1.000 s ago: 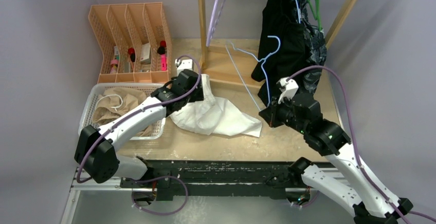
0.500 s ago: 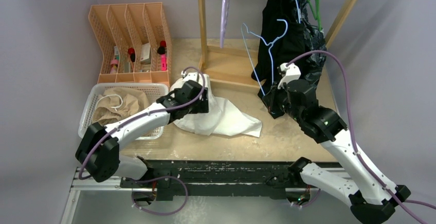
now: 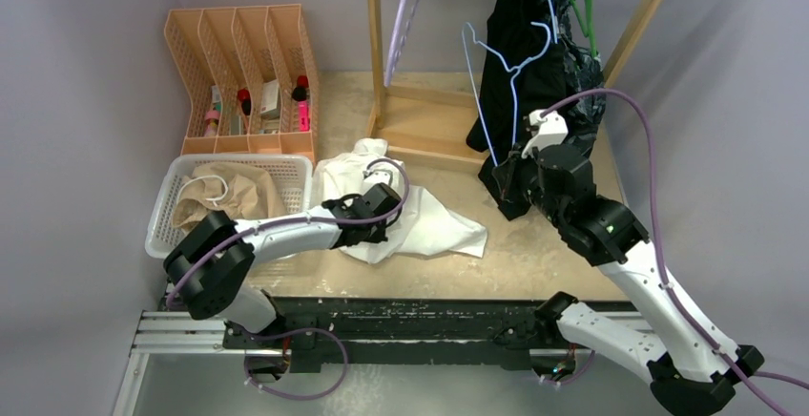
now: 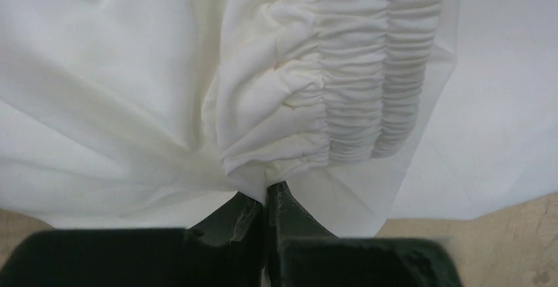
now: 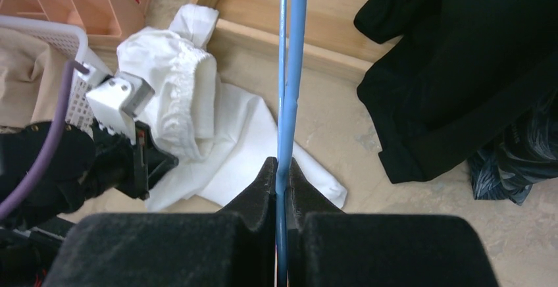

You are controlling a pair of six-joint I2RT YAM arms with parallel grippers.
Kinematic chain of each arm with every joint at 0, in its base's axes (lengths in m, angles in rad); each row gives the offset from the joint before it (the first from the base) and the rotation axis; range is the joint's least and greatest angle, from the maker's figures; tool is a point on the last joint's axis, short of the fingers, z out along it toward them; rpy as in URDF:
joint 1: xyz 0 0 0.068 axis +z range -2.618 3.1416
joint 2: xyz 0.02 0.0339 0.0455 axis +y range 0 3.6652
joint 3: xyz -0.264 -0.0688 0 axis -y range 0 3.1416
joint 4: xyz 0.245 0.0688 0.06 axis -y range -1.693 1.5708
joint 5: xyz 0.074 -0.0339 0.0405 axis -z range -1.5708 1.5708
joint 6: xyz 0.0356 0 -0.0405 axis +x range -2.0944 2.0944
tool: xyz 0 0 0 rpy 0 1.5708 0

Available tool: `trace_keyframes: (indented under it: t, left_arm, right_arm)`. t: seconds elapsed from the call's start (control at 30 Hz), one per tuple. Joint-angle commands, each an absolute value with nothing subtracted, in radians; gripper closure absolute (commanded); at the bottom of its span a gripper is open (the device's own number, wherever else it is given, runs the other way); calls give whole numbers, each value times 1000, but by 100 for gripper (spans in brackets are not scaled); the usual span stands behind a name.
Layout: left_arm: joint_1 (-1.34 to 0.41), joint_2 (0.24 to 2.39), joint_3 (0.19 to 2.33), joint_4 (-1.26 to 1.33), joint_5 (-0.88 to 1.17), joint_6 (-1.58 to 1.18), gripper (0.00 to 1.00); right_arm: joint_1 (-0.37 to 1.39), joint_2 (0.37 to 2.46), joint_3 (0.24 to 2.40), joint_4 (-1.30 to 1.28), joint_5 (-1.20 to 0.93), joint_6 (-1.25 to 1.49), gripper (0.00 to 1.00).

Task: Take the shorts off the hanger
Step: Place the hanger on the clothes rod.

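1. The tabletop (image 3: 534, 254) is pale tan and scuffed, closed in by plain grey walls (image 3: 76, 101) on three sides.
2. At the top centre of the overhead view stands a wooden clothes rack (image 3: 374, 44), with a lilac hanger (image 3: 405, 15) dangling beside its upright.
3. An orange desk organiser (image 3: 243, 44) sits upper left, with small items in its slots that are too small to name.
4. Just below the organiser is a white mesh basket (image 3: 238, 158) with the tan shorts (image 3: 224, 192) crumpled inside.
5. The black shorts (image 3: 520, 53) hang from the rack at upper right. The dark patterned shorts (image 3: 584, 82) are bunched behind them, and a green hanger (image 3: 584, 10) shows near the top.
6. The white shorts (image 3: 434, 225) lie rumpled on the table in the middle, just right of the basket and off any hanger.
7. The left gripper (image 4: 266, 195) is down on the white shorts. Its jaws are pressed together, nipping a fold of cloth right under the gathered elastic waistband.
8. The right gripper (image 5: 281, 168) is clamped tight on the shaft of a blue wire hanger (image 5: 291, 70). It holds the hanger upright and bare in front of the black shorts, right of centre overhead.
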State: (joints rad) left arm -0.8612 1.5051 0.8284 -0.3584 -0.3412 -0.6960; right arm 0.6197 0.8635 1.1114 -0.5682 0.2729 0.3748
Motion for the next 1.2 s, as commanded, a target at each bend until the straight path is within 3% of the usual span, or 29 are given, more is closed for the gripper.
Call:
trace_keyframes:
  t: [0.0,0.2,0.33,0.37,0.43,0.5,0.9,1.17]
  left_arm:
    - [-946,1485,821,-276,-286,-710,100]
    - [-1137,1432,880,-408,-434,-710,100]
    - [-1176,1356,875,-440,-508,-732,98]
    - [-1176,1340,879,-447,-535,-737,88]
    - [-1175,1309,884,-459,-572,-735,59]
    - [-1175,1283,889,-459,-595,-721,46]
    - [-1175,1209,916,-462,-748,-744,19]
    - [-1175,1216,915,-483,-784,-773,16]
  right_arm:
    - [616,857,1157,-496,341,362,100]
    - [616,917,1203,-471,339,314,100]
    - [617,1004,1284,-537,400,336,100]
    - [616,1030,1304,-548,402,332,100]
    - [616,1087,1364,-566,401,324,100]
    - [616,1142,1422,-591,407,312,100]
    - [615,1348,1674,-620,481,214,100]
    - [593,1460,1852,-702,421,166,100]
